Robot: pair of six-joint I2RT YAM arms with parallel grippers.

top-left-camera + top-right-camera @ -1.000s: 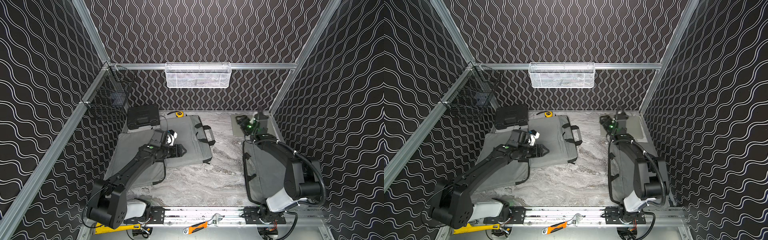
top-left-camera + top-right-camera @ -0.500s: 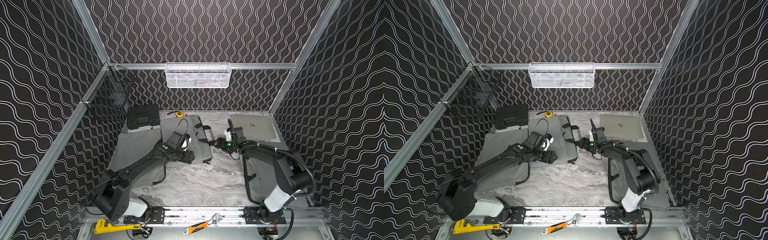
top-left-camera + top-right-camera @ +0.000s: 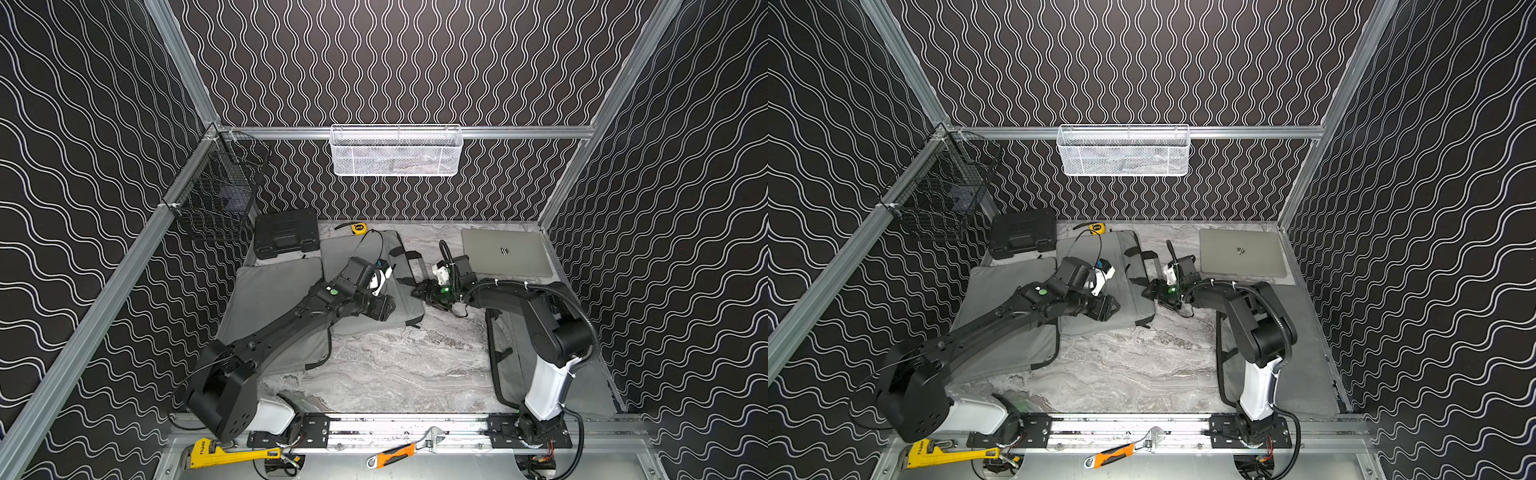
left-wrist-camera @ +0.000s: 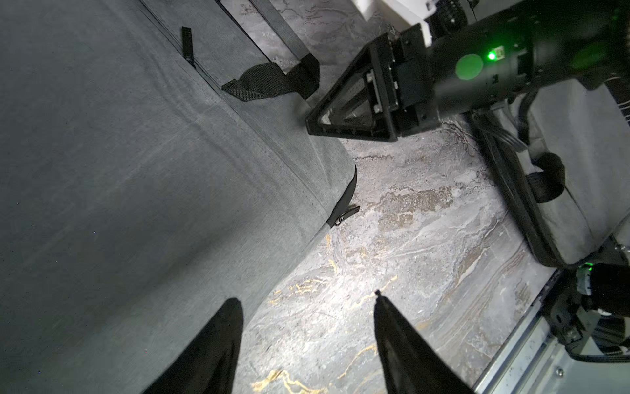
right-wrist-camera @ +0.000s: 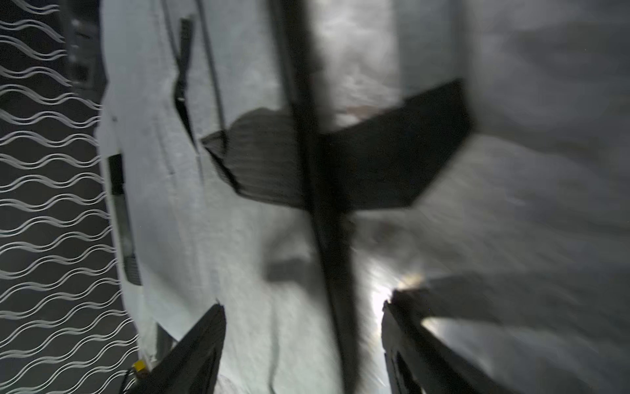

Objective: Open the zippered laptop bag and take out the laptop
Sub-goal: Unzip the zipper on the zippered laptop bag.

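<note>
The grey laptop bag (image 3: 336,253) (image 3: 1133,309) lies mid-table, its black handle straps (image 3: 409,257) toward the right. A zipper pull (image 4: 347,213) sticks out at its near right corner. My left gripper (image 3: 384,307) (image 4: 306,302) hovers over that corner, open and empty, one finger over the fabric, one over the table. My right gripper (image 3: 417,289) (image 5: 303,307) is open at the bag's right edge. A black strap (image 5: 327,238) runs between its fingers, ungripped. That view is blurred. A silver laptop (image 3: 505,257) (image 3: 1241,253) lies closed at the back right.
A second grey bag (image 3: 274,291) lies at the left, another (image 3: 511,353) under the right arm. At the back are a black case (image 3: 286,232) and a tape measure (image 3: 358,227). White (image 3: 397,151) and black (image 3: 216,203) baskets hang on the walls. Two wrenches (image 3: 224,455) (image 3: 399,451) lie by the front rail.
The right arm has swung from the laptop at the back right over to the bag's handles. The left gripper has slid a little to the right over the bag, jaws slightly narrower.
</note>
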